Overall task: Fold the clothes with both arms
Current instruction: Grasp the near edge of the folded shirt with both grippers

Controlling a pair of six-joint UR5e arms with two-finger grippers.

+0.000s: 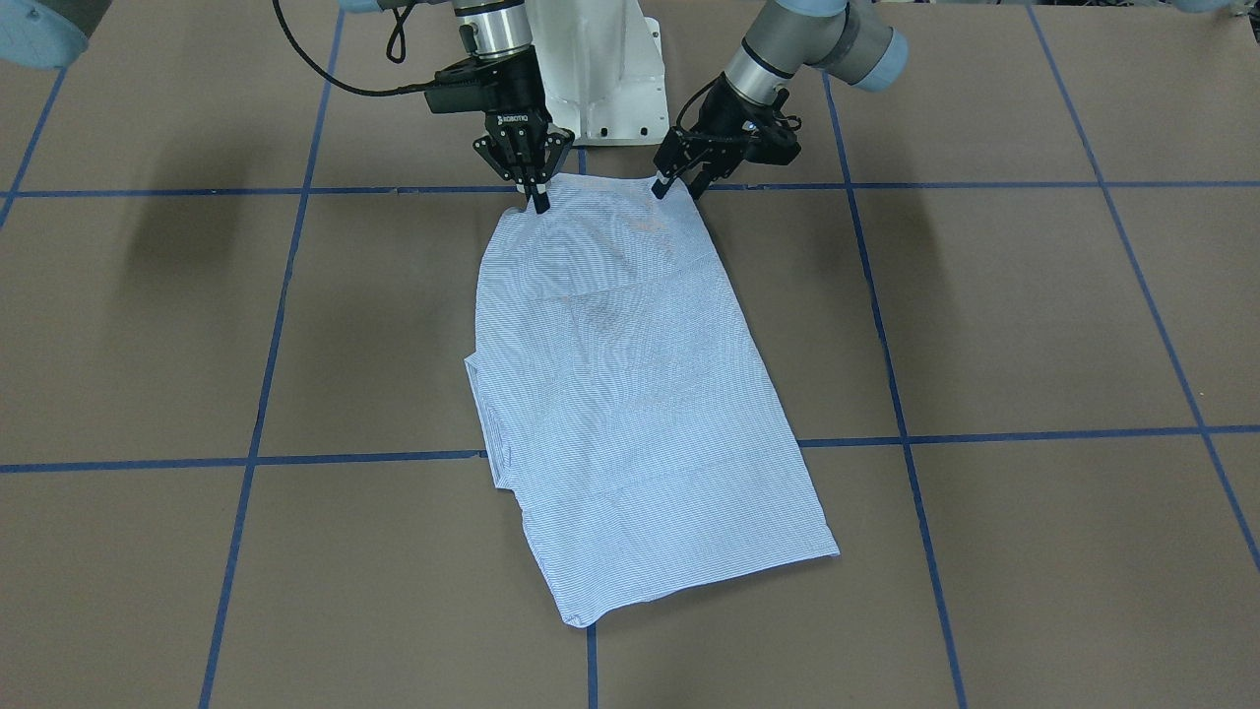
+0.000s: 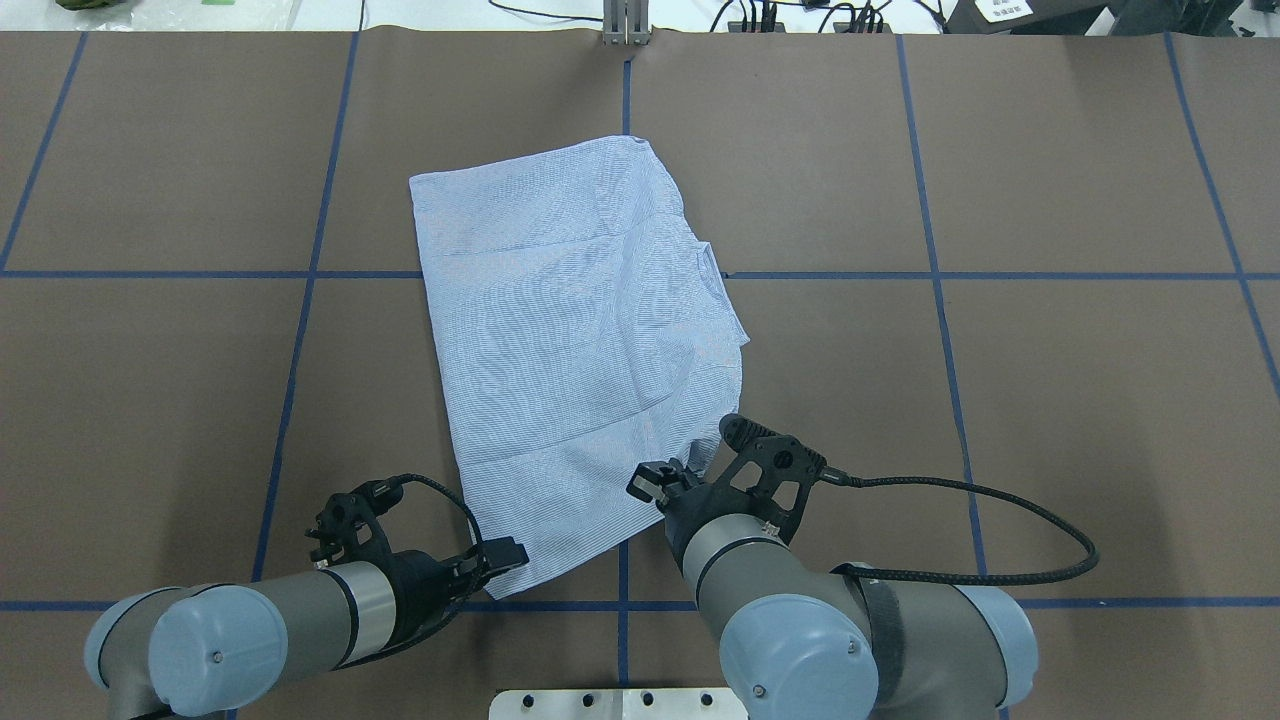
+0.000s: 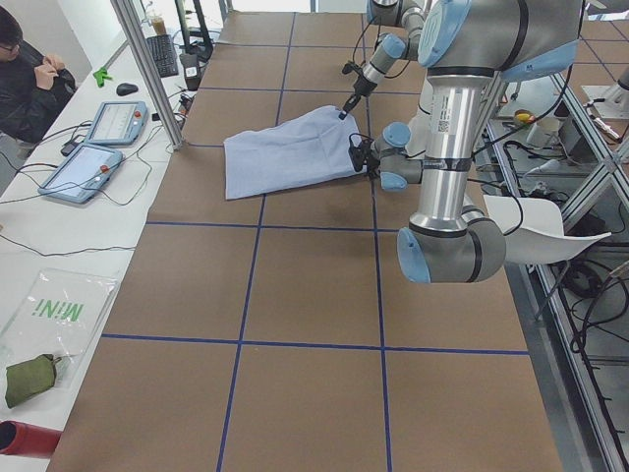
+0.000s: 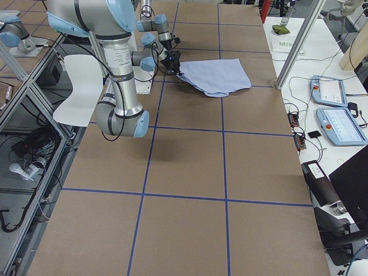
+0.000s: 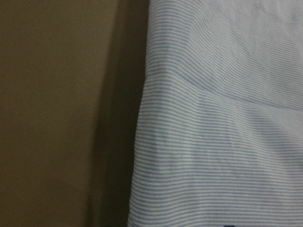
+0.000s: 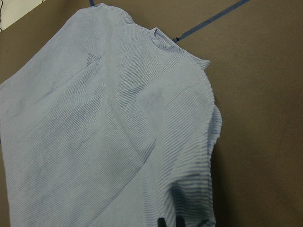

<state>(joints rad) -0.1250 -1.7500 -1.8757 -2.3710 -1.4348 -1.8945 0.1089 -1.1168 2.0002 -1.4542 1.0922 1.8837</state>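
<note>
The light blue striped shirt (image 1: 630, 394) lies folded into a long panel on the brown table, slanting away from the robot; it also shows from overhead (image 2: 570, 330). My left gripper (image 1: 677, 187) is at the shirt's near corner on my left side (image 2: 505, 555) and is closing on the shirt's edge; its wrist view is filled by the fabric (image 5: 222, 142). My right gripper (image 1: 538, 202) is shut on the other near corner (image 2: 690, 465). The right wrist view shows cloth (image 6: 104, 132) rising to the fingertips (image 6: 168, 222). Collar, buttons and pocket are hidden.
The white pedestal base (image 1: 600, 69) stands just behind the grippers. Blue tape lines (image 1: 891, 394) grid the table (image 2: 1050, 380). A side bench with control tablets (image 3: 98, 147), a metal post (image 3: 147, 69) and a seated operator (image 3: 29, 79) lies beyond the far edge.
</note>
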